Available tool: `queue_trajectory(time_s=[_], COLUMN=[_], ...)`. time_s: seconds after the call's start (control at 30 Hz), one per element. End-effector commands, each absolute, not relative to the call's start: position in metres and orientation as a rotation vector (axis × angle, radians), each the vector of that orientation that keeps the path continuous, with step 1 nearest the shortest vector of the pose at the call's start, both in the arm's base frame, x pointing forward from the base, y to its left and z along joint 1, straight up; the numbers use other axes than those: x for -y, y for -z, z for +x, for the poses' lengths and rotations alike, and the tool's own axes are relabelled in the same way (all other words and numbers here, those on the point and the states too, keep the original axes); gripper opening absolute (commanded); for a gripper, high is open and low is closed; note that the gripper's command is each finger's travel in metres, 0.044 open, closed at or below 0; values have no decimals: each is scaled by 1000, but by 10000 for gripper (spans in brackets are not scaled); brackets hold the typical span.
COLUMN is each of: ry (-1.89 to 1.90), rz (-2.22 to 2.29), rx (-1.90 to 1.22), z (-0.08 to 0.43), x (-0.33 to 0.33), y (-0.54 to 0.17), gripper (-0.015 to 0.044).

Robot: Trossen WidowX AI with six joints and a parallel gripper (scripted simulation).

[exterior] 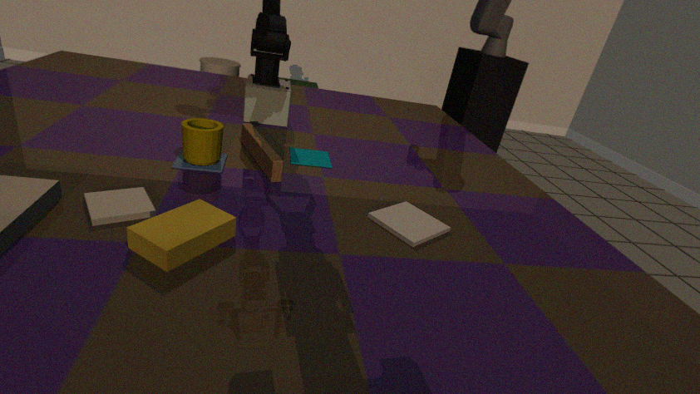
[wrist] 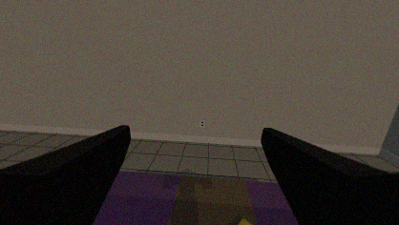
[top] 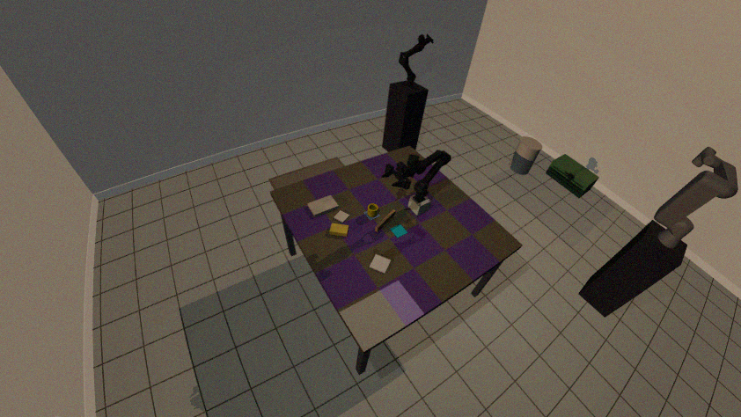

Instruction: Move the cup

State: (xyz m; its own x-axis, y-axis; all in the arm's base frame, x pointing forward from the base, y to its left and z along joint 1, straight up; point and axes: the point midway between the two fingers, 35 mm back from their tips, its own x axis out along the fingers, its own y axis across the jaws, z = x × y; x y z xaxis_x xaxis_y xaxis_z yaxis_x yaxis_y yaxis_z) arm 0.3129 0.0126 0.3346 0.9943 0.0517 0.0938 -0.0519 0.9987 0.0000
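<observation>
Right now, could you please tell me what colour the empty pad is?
Teal; the empty pad shows best in the exterior view.

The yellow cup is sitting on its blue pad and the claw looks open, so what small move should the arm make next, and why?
Probably lower and tilt the claw toward the yellow cup. The wrist view shows its fingers spread wide with only wall and floor between them, so it holds nothing and points above the table. The cup stands upright on the blue pad, with the wooden bar between it and the teal pad.
</observation>
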Motion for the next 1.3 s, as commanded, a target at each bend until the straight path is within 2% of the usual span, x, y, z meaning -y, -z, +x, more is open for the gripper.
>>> queue_trajectory(time_s=[0.0,0.27,0.43,0.63,1.27], ry=[-48,-46,-253,-693,-754], rz=[-9,-476,-689,-788,-788], rx=[80,-559,-979,-1369,-1402], z=[315,360,347,301,291], x=[-12,40,70,93,102], y=[-332,-206,-124,-53,-31], gripper=[374,166,166,166,166])
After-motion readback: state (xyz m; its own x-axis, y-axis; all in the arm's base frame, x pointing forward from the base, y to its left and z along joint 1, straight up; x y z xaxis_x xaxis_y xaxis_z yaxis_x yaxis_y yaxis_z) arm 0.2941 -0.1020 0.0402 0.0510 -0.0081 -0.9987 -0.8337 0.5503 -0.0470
